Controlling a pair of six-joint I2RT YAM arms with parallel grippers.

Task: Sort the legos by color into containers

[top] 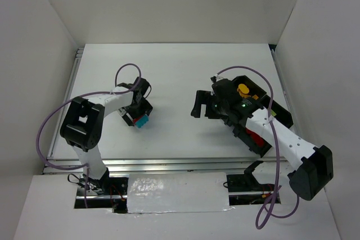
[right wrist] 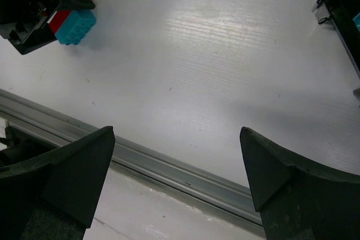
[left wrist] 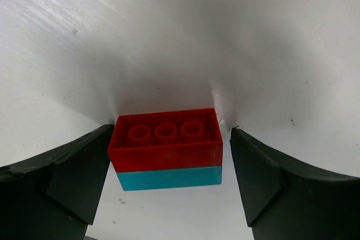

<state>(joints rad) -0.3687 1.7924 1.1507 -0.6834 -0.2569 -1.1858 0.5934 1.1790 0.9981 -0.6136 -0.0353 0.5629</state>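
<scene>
A: White ribbed table (right wrist: 225, 54), matte. Left gripper (left wrist: 171, 164)?
B: Jaws spread, flanking a glossy red brick (left wrist: 166, 144) stacked on a cyan brick (left wrist: 169, 178), with a small gap at one side.
A: Right gripper (right wrist: 177, 139)?
B: Jaws wide apart above the table. Farther off is the black tray (top: 279, 113), with a rounded yellow brick (top: 243, 89) inside.

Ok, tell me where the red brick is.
In the top view the red brick is mid-left on the table, joined to a cyan brick, between the left gripper's open fingers.
</scene>
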